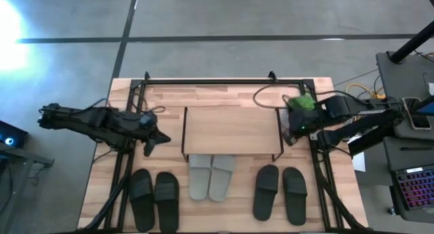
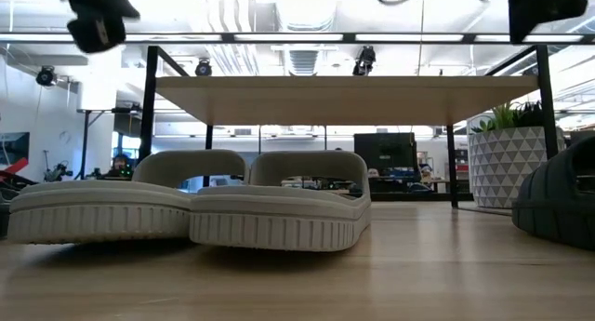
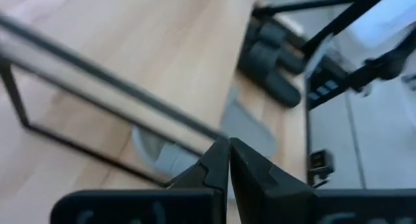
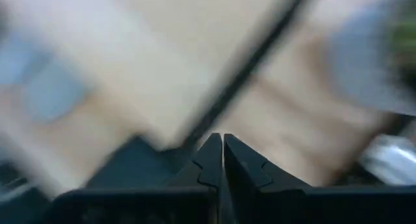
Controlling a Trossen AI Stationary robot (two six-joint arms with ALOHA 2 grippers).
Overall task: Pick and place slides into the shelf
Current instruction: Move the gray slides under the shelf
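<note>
Shelf (image 1: 232, 129) stands mid-surface (image 1: 224, 95), top board bare. Light grey slides (image 1: 211, 177) lie side by side at its near edge, partly tucked under the board. One black pair (image 1: 154, 199) sits near-left, the other black pair (image 1: 280, 192) near-right — both clear of the shelf. Left tool (image 1: 157, 140) hangs above the surface just left of the shelf, fingers pressed together, empty. Right tool (image 1: 290, 137) is at the shelf's right end — fingers pressed together, holding nothing.
</note>
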